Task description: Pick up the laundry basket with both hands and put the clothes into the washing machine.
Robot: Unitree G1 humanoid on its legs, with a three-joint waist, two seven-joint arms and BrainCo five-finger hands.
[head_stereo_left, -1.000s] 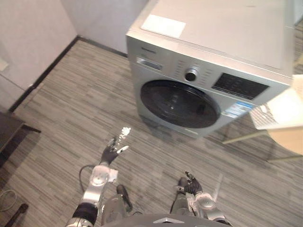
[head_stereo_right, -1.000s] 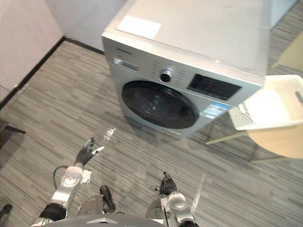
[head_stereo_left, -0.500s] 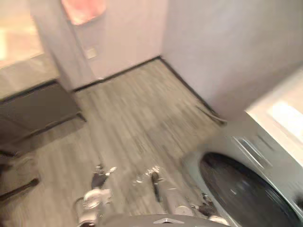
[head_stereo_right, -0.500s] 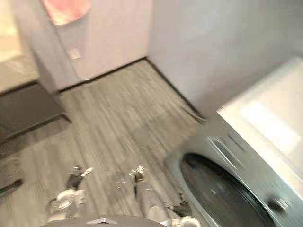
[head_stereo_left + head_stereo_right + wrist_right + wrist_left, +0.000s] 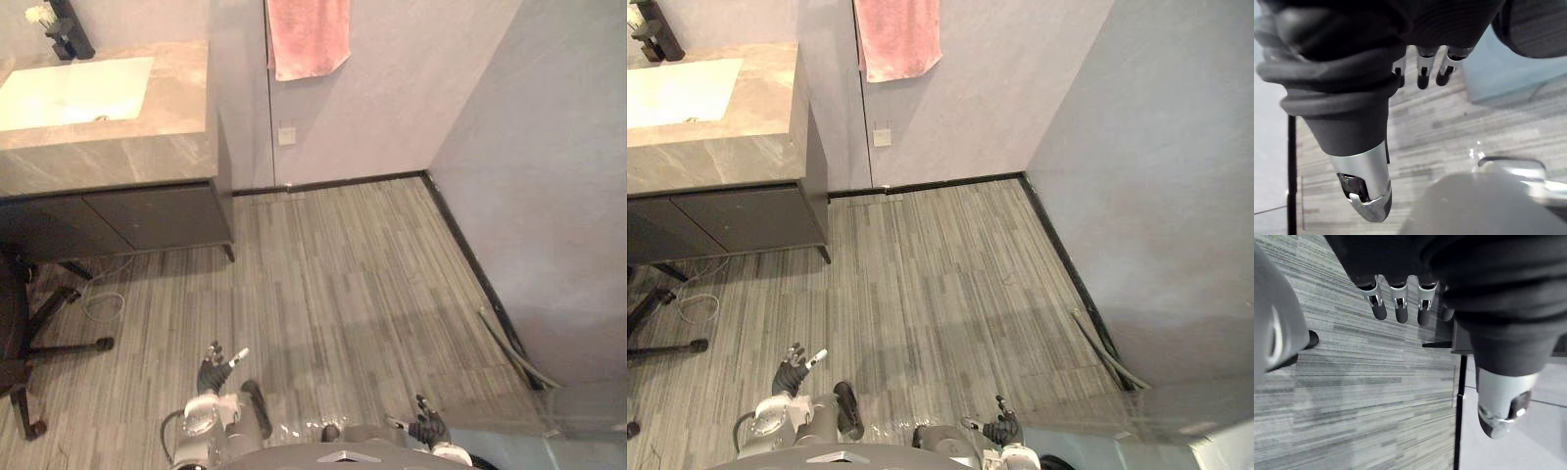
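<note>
While a corner of the washing machine [image 5: 1215, 446] edges the floor beside the right hand [image 5: 999, 429], both it and the left hand [image 5: 214, 367] hang slack-fingered, holding nothing. I see no basket, so turning calmly should find it.

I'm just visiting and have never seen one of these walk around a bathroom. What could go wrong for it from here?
Two things, as a guess. A loose cable lies on the floor by the dark vanity cabinet, and a chair base juts out at the robot's left, so a step that way might snag. Both the left hand and the right hand hang open holding nothing, and these views show part of the washer door but no basket, so it may lose time finding one.
</note>
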